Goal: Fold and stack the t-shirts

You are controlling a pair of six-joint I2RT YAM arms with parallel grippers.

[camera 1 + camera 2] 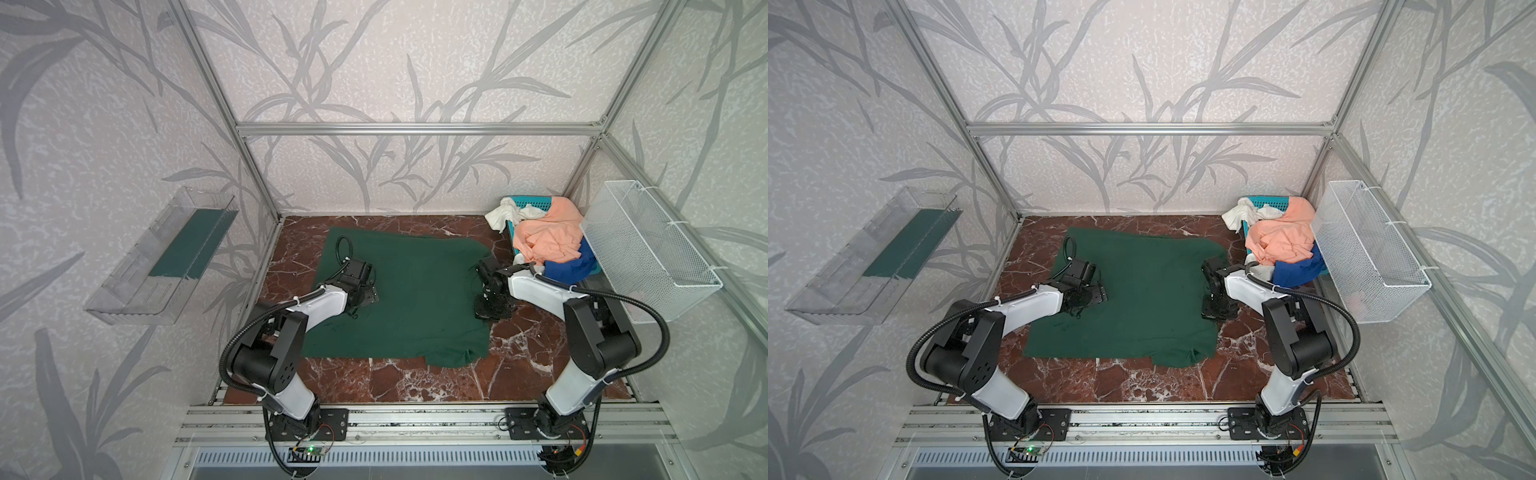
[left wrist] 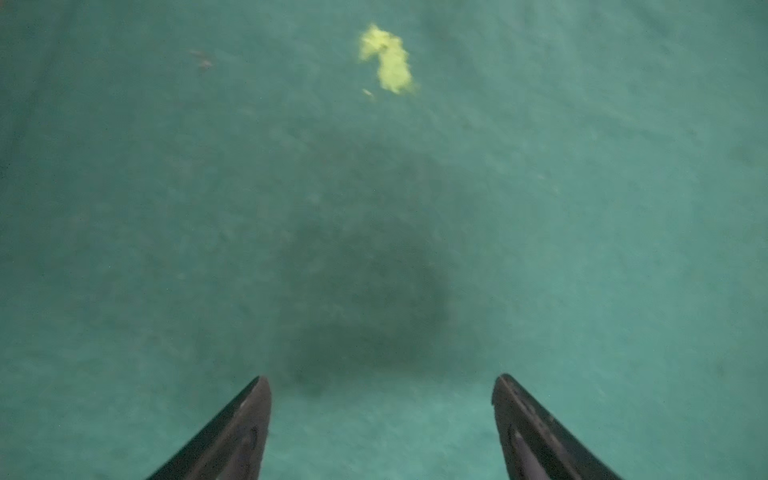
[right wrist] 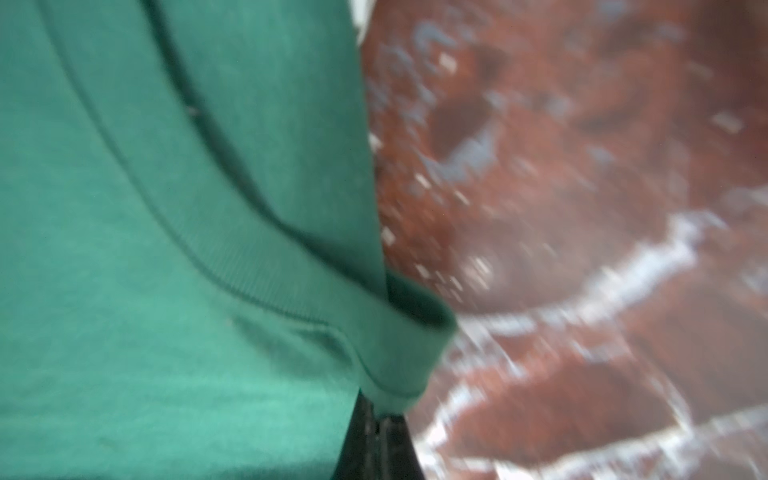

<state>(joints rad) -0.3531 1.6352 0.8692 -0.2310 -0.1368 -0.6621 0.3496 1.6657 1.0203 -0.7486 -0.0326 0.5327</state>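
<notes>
The dark green t-shirt (image 1: pixel 415 299) (image 1: pixel 1150 299) lies spread flat on the marble table in both top views. My left gripper (image 1: pixel 368 297) (image 2: pixel 380 382) hovers low over its left part, open, with only green cloth (image 2: pixel 374 208) under the fingers. A yellow fleck (image 2: pixel 388 58) marks the cloth ahead. My right gripper (image 1: pixel 488 309) (image 3: pixel 380 428) is at the shirt's right edge, shut on a ribbed green band (image 3: pixel 399 353) that loops out of the fingers. The peach t-shirt (image 1: pixel 548 237), blue t-shirt (image 1: pixel 569 266) and white t-shirt (image 1: pixel 511 214) are heaped at the back right.
The heap sits in a teal slotted basket (image 1: pixel 532 203) in the back right corner. A white wire-mesh basket (image 1: pixel 648 249) hangs on the right wall and a clear plastic tray (image 1: pixel 166 257) on the left wall. Bare marble table (image 1: pixel 415 382) shows in front of the shirt.
</notes>
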